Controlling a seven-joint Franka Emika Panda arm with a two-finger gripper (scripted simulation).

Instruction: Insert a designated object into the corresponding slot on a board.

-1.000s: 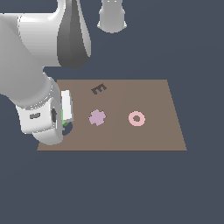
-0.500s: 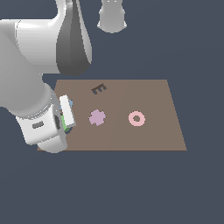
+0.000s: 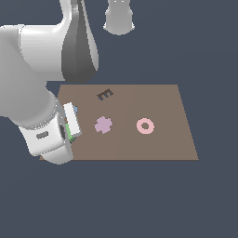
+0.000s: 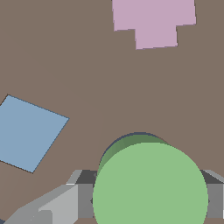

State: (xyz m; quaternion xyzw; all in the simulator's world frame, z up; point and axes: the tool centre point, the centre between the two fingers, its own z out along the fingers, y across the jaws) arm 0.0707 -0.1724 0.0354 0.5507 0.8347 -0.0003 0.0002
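The arm has come lower over the brown board (image 3: 139, 139) than a second ago, at the exterior view's left edge. The end effector (image 4: 148, 197) is clamped on the green disc (image 4: 151, 188), which sits just above the round hole (image 4: 131, 138), only a dark rim showing; release looks close, beside the blue square (image 4: 30, 131) and purple cross (image 3: 103, 124)

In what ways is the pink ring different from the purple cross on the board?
The pink ring is round with a hole in its middle; the purple cross is solid with four short arms. The ring lies farther from the gripper than the cross, toward the exterior view's right. Both lie flat on the brown board.
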